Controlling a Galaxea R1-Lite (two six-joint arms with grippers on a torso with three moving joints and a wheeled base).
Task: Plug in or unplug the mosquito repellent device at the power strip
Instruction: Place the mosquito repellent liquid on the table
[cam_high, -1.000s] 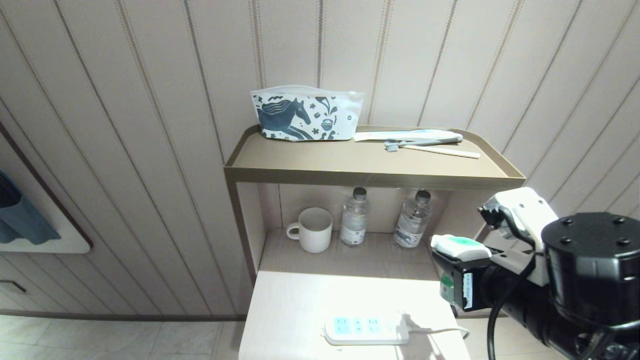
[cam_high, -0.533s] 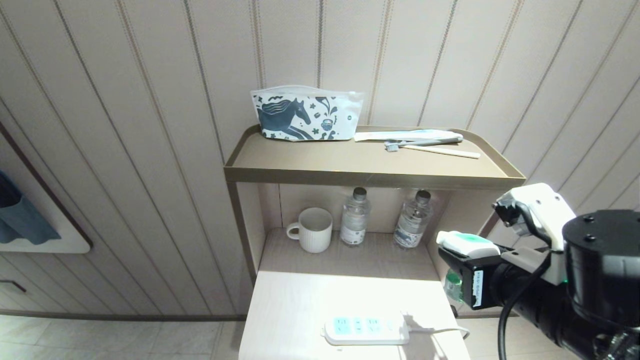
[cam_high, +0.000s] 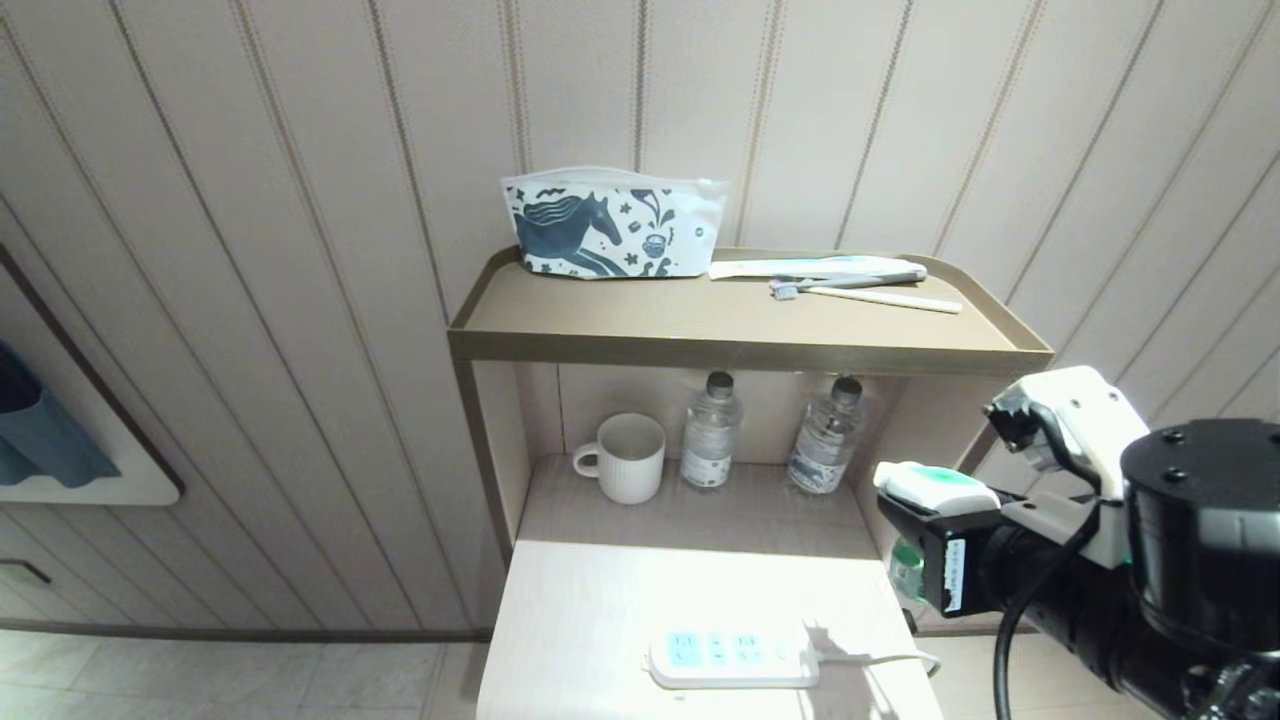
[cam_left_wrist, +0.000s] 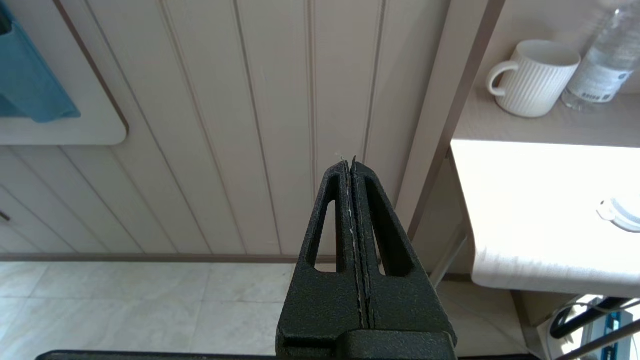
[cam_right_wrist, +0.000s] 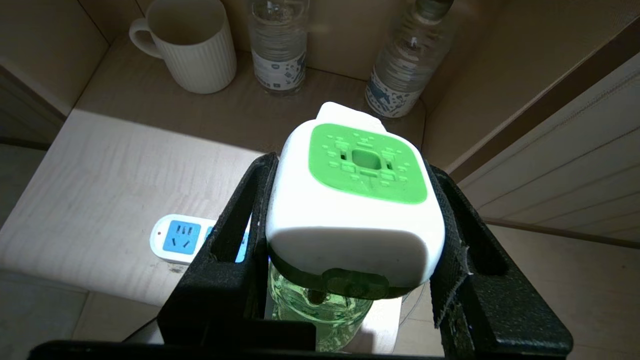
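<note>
Panelled wall (cam_high: 300, 300), tan shelf (cam_high: 740, 352), seemingly tiled floor (cam_high: 200, 680).

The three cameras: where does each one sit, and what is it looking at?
Head view: up high, looking down at the shelf, power strip and right hand holding the mosquito repellent device.
Left wrist view: behind the shut left hand, facing wall and floor.
Right wrist view: behind the right hand, over the device.
All three share the white mug.

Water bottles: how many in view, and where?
2. Both stand at the back of the lower shelf under the tray top: one bottle right of the white mug, the other bottle further right near the side wall. No others visible.
</note>
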